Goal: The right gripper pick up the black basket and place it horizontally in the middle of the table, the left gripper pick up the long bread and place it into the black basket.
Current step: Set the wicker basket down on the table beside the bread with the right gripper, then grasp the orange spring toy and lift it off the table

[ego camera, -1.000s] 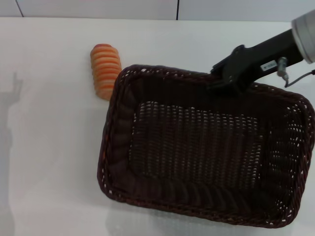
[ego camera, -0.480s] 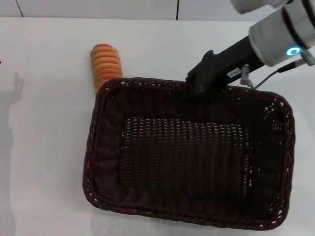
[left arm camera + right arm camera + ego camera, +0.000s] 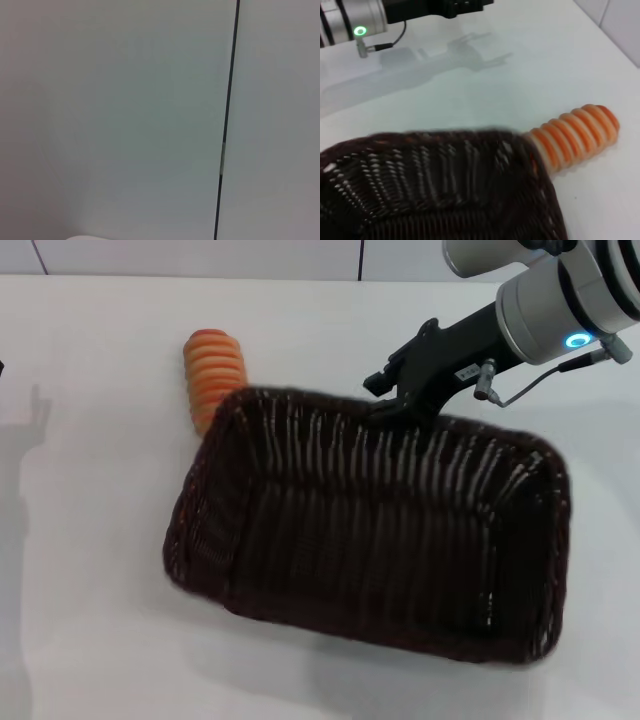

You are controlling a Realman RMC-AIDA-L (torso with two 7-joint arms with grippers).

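On the far left part of the table (image 3: 90,570) nothing of the left gripper shows in the head view; it appears only in the right wrist view, the left gripper (image 3: 445,7) hanging well beyond the basket above the white tabletop, and its jaws are spread. Next comes the long bread (image 3: 213,375), lying with its long axis running away from the robot and its near end hidden under the basket's far left corner, probably because the basket is being swung over it. The black basket (image 3: 370,530) fills the middle, its long axis running roughly left to right but slanting down toward the right, and it seems tilted, likely because it is carried by one edge. At the right, the right gripper (image 3: 400,400) pinches the basket's far rim.
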